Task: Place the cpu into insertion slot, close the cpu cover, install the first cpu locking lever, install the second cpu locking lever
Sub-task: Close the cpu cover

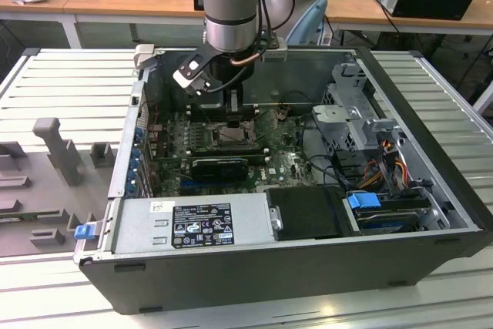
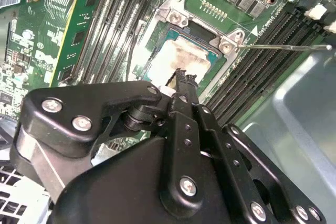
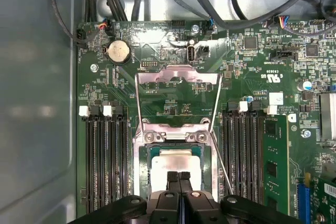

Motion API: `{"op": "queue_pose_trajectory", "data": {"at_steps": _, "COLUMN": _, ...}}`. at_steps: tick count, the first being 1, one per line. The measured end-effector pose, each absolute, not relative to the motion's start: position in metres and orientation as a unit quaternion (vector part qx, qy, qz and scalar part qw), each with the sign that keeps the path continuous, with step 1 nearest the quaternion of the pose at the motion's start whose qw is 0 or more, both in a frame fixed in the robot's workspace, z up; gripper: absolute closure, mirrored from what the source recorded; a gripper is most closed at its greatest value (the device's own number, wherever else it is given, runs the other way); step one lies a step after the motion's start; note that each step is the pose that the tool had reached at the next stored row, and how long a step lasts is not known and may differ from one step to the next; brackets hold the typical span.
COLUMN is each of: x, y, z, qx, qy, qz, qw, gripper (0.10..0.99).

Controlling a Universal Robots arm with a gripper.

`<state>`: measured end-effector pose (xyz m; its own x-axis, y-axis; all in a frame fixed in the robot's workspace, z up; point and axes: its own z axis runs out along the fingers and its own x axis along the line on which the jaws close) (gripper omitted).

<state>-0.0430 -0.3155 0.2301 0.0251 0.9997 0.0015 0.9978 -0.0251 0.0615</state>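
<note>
You have the first step done, as far as I can judge: the cpu [image 3: 178, 160] lies flat inside the insertion slot [image 3: 140, 158], in the middle of the green motherboard [image 3: 252, 77]. In the exterior view the arm reaches down into the open computer case [image 1: 431, 213].

The tool [image 3: 178, 174] has its two fingers pressed together with nothing between them. Its tips are right over the near edge of the cpu. I cannot tell if they touch it or hang just above it.

The cpu cover [image 3: 178, 72] is not closed. It stands raised at the far side of the slot, and you see the board through its window. One thin wire lever [image 2: 283, 47] sticks out loose beside the slot, not hooked down. So three steps are left: the cover and both locking levers.
</note>
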Motion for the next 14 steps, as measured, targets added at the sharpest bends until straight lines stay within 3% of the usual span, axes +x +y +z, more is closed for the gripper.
{"op": "queue_pose_trajectory", "data": {"at_steps": 14, "x": -0.03, "y": -0.316, "z": 0.25, "qx": 0.716, "qy": 0.698, "qz": 0.02, "qw": 0.02, "gripper": 0.98}}
